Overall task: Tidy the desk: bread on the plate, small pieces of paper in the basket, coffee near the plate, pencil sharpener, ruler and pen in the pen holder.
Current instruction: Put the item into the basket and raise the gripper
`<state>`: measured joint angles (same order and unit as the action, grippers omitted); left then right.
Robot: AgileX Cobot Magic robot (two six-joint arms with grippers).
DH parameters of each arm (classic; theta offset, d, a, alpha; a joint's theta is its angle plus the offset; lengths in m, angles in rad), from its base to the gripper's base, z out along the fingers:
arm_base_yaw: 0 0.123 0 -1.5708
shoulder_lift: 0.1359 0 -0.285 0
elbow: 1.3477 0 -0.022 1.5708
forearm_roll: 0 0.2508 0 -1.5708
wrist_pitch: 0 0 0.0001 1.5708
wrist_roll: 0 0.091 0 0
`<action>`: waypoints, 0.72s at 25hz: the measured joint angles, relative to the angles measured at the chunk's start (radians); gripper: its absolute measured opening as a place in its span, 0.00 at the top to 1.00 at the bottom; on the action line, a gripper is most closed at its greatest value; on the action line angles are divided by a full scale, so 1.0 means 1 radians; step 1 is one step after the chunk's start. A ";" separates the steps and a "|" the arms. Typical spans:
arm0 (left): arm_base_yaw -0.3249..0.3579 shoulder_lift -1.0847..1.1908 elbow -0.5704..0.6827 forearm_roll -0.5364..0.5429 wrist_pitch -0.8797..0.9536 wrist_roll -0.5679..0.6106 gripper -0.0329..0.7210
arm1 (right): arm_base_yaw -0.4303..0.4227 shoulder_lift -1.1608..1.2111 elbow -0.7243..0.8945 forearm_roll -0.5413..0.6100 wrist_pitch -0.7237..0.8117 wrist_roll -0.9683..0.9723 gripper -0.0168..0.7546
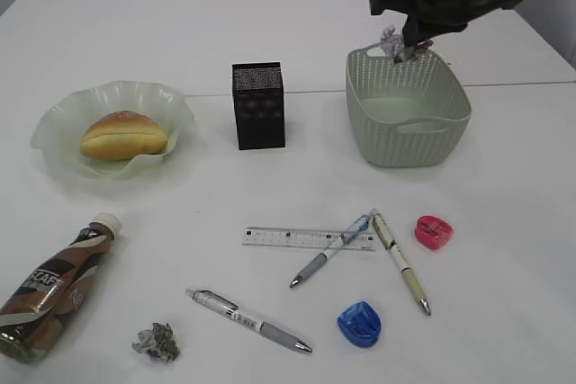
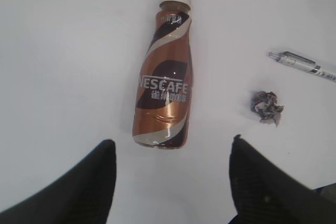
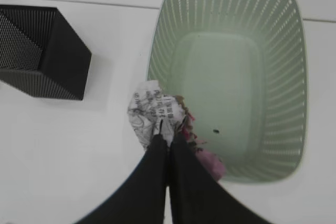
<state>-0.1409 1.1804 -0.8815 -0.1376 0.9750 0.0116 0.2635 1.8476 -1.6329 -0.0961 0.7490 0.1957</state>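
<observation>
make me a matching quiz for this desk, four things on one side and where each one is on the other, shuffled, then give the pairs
Things
1. bread
2. coffee
3. paper ball in the right end effector
4. ruler

Places
A. lying on its side at the desk's near left corner
B. above the rim of the basket
C. on the plate
D. flat on the desk, in front of the pen holder, its right end under a pen

Pairs: 1-C, 2-A, 3-B, 4-D
</observation>
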 joint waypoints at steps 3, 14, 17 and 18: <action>0.000 0.000 0.000 -0.003 0.001 0.000 0.31 | 0.000 0.106 -0.088 -0.062 -0.010 0.055 0.96; 0.000 0.000 0.000 -0.011 0.010 0.001 0.31 | 0.000 0.189 -0.221 -0.072 0.102 0.121 0.31; 0.000 0.000 0.000 -0.024 0.002 0.012 0.31 | 0.000 0.139 -0.227 -0.035 0.228 0.099 0.30; 0.000 0.000 0.000 -0.027 0.000 0.022 0.31 | 0.004 0.119 -0.229 -0.025 0.281 0.073 0.31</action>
<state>-0.1409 1.1804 -0.8815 -0.1649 0.9751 0.0341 0.2674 1.9665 -1.8617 -0.1213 1.0298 0.2687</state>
